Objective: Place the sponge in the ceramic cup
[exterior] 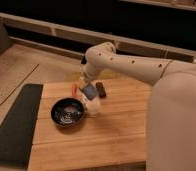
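Note:
The grey-blue sponge point(91, 91) hangs tilted just above the cream-white ceramic cup point(93, 106). My gripper point(88, 89) is shut on it, reaching down from the white arm that comes in from the right. The cup stands upright on the wooden board, right beside the black bowl. The sponge and gripper partly hide the cup's rim.
A wide black bowl point(67, 112) sits left of the cup. A small black oblong object point(101, 90) lies just behind and to the right. A slim orange-red object is on the board left of the gripper. A dark mat point(13, 125) borders the wooden board point(111, 140) on the left.

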`<state>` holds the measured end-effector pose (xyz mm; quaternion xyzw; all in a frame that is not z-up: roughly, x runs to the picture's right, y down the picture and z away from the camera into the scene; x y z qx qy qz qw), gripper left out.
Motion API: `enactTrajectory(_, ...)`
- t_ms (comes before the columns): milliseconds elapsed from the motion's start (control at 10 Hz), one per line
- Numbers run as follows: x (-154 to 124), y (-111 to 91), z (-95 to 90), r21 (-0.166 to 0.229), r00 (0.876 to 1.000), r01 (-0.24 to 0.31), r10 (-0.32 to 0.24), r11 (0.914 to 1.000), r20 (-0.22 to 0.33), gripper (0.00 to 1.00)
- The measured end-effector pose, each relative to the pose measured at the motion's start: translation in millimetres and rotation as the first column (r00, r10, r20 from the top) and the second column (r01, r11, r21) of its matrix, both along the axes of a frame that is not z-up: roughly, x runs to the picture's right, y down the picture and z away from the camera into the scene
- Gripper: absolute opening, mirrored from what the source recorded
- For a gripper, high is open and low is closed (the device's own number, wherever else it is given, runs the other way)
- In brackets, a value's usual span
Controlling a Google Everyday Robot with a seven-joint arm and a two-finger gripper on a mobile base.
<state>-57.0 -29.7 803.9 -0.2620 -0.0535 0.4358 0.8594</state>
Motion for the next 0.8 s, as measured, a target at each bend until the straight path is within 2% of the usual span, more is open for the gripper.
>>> enactTrajectory(200,-8,4,4.7,0.006,0.999,-0.033,0.033,0.9994,0.035,0.00)
enactTrajectory(300,-16,6,6.9,0.016,0.995,-0.064,0.062,0.9978,0.080,0.00)
enactTrajectory(500,-20,11,8.4,0.028,0.988,-0.096,0.092,0.9950,0.128,0.00)
enactTrajectory(800,-11,27,9.2,0.028,0.985,-0.100,0.095,0.9945,0.146,0.00)
